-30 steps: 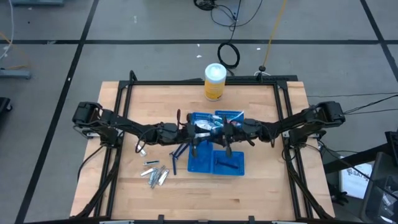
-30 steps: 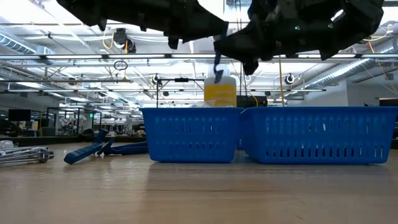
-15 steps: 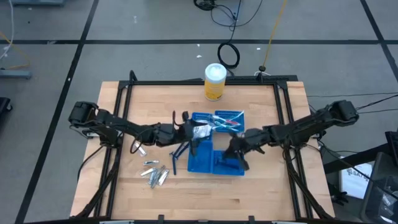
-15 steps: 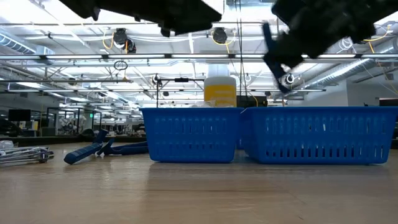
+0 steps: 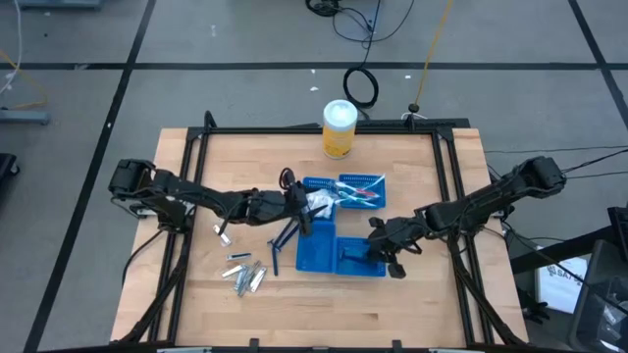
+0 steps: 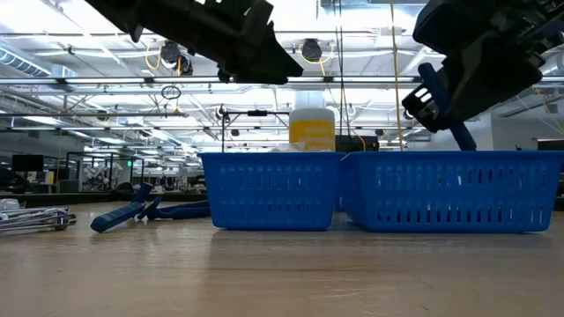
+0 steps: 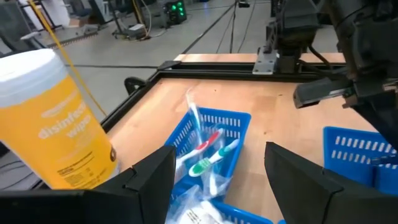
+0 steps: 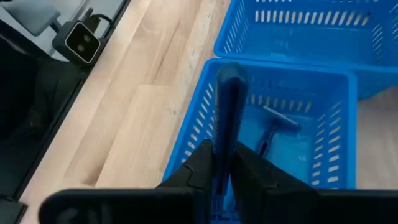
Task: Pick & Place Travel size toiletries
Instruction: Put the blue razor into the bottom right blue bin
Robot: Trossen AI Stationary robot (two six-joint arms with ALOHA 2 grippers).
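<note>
The blue razor (image 8: 228,118), clenched upright in the right gripper's (image 8: 222,163) jaws above the near tray (image 8: 339,162), should go lower before release, while the left gripper (image 5: 297,199) hovers with released jaws over the far tray (image 7: 236,121).

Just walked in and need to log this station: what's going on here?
Two arms are sorting travel toiletries into blue trays. The right claw is shut on a dark blue razor, holding it over the tray that already has one razor in it. The left claw is open above the tray with white packets. More razors and nail clippers lie on the table.
</note>
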